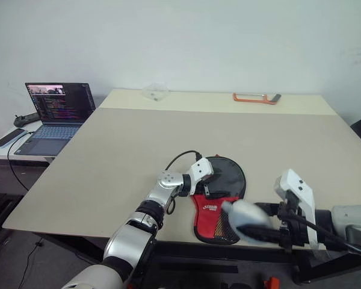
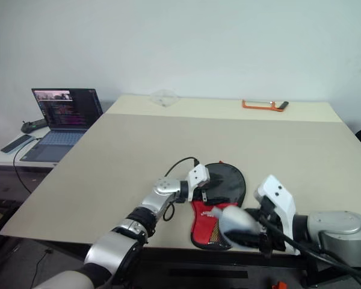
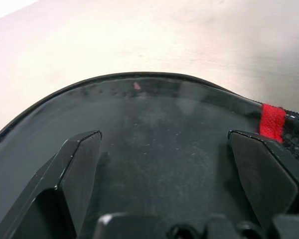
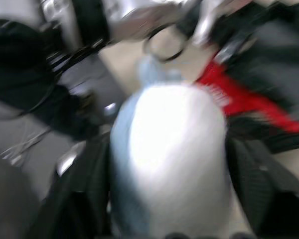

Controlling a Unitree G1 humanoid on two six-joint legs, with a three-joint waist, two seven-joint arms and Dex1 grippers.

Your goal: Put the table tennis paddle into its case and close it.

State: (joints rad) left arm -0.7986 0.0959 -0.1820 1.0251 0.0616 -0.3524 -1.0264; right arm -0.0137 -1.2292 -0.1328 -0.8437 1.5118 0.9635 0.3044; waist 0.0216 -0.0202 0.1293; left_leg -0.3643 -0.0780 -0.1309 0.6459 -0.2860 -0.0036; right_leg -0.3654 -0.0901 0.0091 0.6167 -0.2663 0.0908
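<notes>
Lying near-to-far at the table's (image 1: pixel 108 156) near edge, the case (image 1: pixel 216 208) sits under the left gripper's (image 1: pixel 206 191) wide, empty jaws; the right gripper (image 2: pixel 243 232), just to its right, has jaws whose state is unclear.

The case (image 1: pixel 218 201) is black with a red panel and white logo, on a beige table (image 1: pixel 120 150).

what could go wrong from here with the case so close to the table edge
1. The case lies at the near table edge, its red end almost over it; a nudge could push it off.
2. The left tool, open over the case's black round end, isn't gripping, so the case could slide.
3. The right tool hangs beside the red end and may bump it.
</notes>
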